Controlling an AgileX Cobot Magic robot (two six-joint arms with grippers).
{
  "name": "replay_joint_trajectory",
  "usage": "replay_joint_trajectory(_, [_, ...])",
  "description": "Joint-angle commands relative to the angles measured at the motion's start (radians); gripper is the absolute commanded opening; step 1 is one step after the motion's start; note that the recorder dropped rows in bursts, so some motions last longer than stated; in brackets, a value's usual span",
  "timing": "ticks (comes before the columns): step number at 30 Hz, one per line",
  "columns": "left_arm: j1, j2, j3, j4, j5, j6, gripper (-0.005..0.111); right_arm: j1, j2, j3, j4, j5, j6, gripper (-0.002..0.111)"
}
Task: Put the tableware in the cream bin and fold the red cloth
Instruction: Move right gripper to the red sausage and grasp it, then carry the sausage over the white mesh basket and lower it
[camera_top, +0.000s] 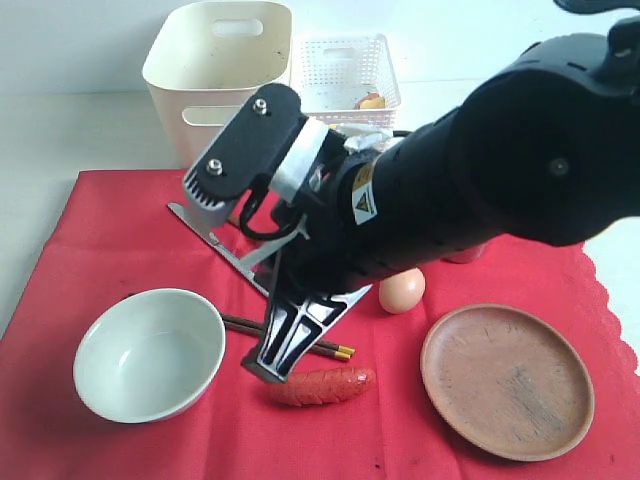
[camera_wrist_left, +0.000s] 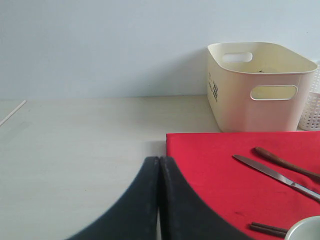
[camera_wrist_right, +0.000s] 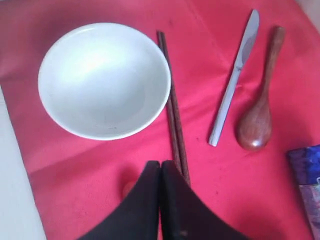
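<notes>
Chopsticks (camera_top: 245, 325) flat beside bowl (camera_top: 150, 352), yellow tips toward wooden plate (camera_top: 507, 380)

Probably a robot lab: a black robot arm (camera_top: 500, 140) hangs over a red cloth (camera_top: 100, 230) on a pale desk (camera_wrist_left: 75, 140) against a blank wall (camera_wrist_left: 100, 45).

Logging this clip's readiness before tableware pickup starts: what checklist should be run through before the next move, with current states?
1. Right gripper jaws open for a pick: not ok, shut.
2. Left gripper jaws open: not ok, shut.
3. Chopsticks unobstructed beside bowl: ok.
4. Cream bin upright, opening unblocked: ok.
5. Red cloth cleared for folding: not ok; plate, knife, spoon lie on it.
</notes>
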Motion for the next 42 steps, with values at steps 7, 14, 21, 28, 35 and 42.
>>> replay_joint_trajectory(7, [0.002,-0.006,-0.002,0.001,-0.001,-0.004,0.0,0.01,0.061,0.044,-0.007,-0.031,0.024,0.009])
replay_joint_trajectory(14, [0.002,-0.006,-0.002,0.001,-0.001,-0.004,0.0,0.01,0.198,0.044,-0.007,-0.049,0.031,0.05])
replay_joint_trajectory(21, [0.002,-0.006,-0.002,0.001,-0.001,-0.004,0.0,0.01,0.221,0.044,-0.003,0.001,-0.049,0.071])
replay_joint_trajectory(28, [0.002,-0.006,-0.002,0.001,-0.001,-0.004,0.0,0.01,0.308,0.044,-0.007,-0.026,-0.114,0.072])
replay_joint_trajectory(35, [0.002,-0.006,-0.002,0.001,-0.001,-0.004,0.0,0.01,0.37,0.044,-0.025,-0.036,-0.128,0.045])
replay_joint_trajectory(42, [0.002,-0.006,-0.002,0.001,-0.001,-0.004,0.0,0.01,0.37,0.044,-0.025,-0.042,-0.128,0.015])
